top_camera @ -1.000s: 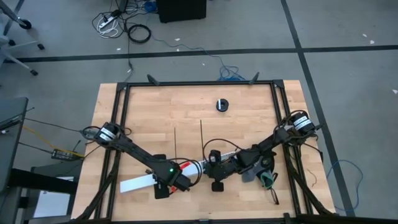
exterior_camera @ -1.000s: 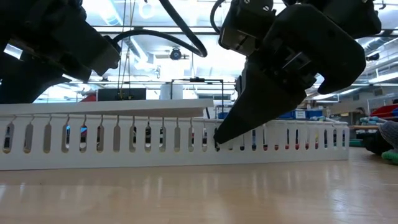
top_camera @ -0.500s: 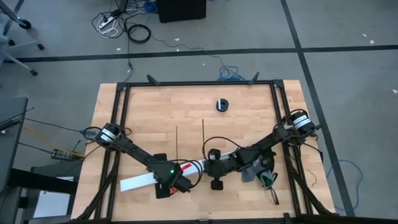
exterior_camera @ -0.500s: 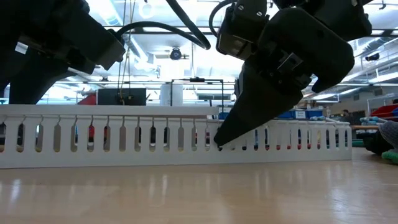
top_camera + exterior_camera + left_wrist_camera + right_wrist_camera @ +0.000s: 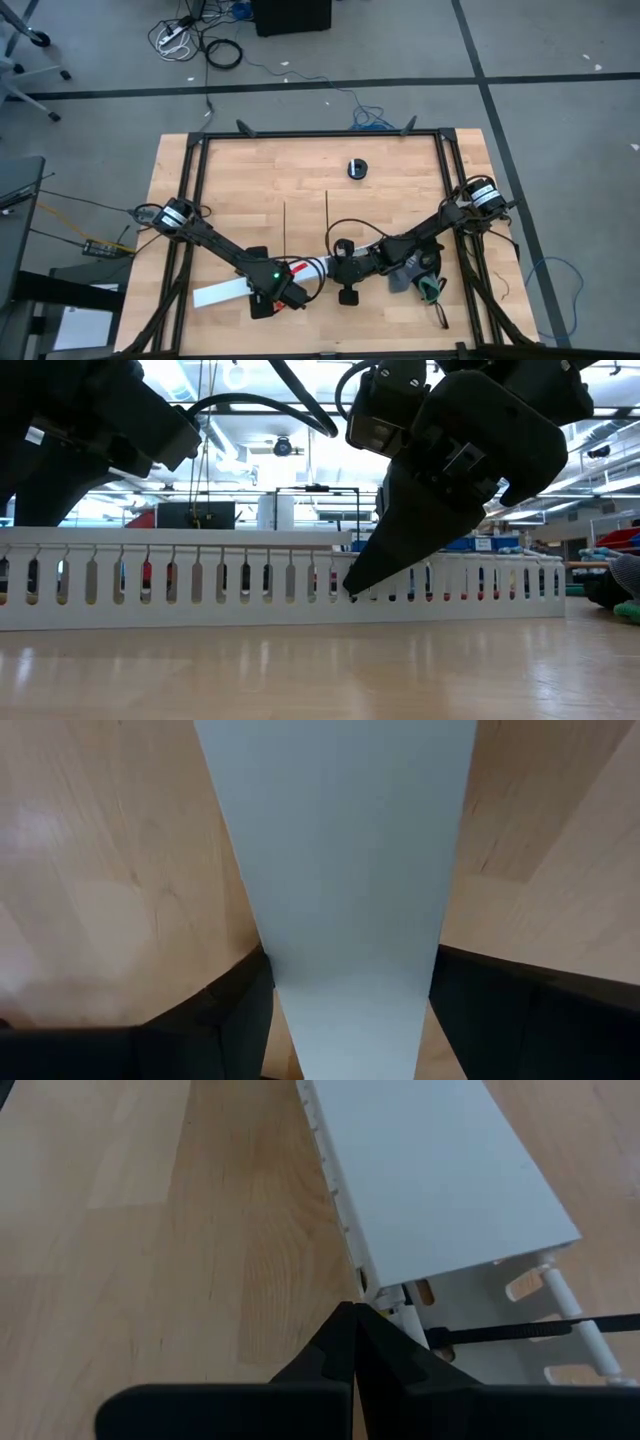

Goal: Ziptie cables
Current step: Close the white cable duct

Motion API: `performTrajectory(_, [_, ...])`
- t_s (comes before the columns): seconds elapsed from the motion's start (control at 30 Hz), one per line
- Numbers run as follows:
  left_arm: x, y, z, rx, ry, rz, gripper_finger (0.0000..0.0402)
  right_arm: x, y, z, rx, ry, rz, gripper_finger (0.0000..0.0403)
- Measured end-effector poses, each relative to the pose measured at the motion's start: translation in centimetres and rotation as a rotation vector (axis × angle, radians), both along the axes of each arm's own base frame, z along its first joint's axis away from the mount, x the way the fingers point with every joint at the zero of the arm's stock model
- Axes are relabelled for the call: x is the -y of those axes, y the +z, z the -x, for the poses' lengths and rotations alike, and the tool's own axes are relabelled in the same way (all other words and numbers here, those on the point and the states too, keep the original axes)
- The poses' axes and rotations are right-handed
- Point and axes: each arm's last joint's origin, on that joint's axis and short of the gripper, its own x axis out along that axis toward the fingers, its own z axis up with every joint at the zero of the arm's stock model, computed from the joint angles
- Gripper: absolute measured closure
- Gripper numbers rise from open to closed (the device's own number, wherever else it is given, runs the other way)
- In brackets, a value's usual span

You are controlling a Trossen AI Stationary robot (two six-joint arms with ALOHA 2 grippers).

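Observation:
A long white slotted channel (image 5: 225, 292) lies flat on the table near its front edge, lid on top (image 5: 430, 1170). The coloured background shows through its wall slots. My left gripper (image 5: 282, 292) is half open on the channel. My right gripper (image 5: 352, 1312), shut, stands at the channel's right end. One black ziptie (image 5: 284, 230) runs from the channel out over the wood. The other ziptie (image 5: 326, 220) runs from the far side across the uncovered end of the channel (image 5: 530, 1328). Its near end vanishes beside my right finger. My left gripper straddles the channel's lid (image 5: 345, 1010) from above, pointing steeply down, one finger (image 5: 215, 1005) on each long side and lying across it. The channel stays on the table. My right gripper comes slanting down from the table's right. Its shut fingertips (image 5: 352, 586) meet the channel's slotted side wall (image 5: 362, 1285), just under the end of the lid. Whether it touches the ziptie, I cannot tell.
A small round black object (image 5: 358, 168) sits toward the far edge. Grey and green work gloves (image 5: 432, 290) lie under the right arm. Bare wood lies between the channel and the far black frame rail (image 5: 320, 134).
In the low view the channel's left part, which stood nearer with its lid askew, has settled level along the table as my left gripper tipped slightly. The zipties reaching the channel have slid a little toward the table's right. Both grippers kept their openings.

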Motion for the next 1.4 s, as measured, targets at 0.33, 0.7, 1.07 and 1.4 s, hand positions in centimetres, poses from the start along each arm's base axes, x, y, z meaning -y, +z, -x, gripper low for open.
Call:
performTrajectory(0.33, [0.0,0.1,0.0,0.001,0.008,0.0,0.0178,0.0,0.0,0.0,0.005,0.006,-0.004,0.0403])
performTrajectory(0.7, [0.0,0.1,0.0,0.003,0.009,0.004,0.0178,-0.3,0.4,0.1,-0.02,0.091,-0.078,0.0354])
performTrajectory(1.07, [0.0,0.1,0.0,-0.001,0.008,0.005,0.0178,0.1,3.8,1.0,0.046,0.107,-0.018,0.0272])
performTrajectory(1.4, [0.0,0.1,0.0,-0.001,0.008,0.004,0.0178,0.5,4.7,0.7,0.13,0.05,0.099,0.0341])
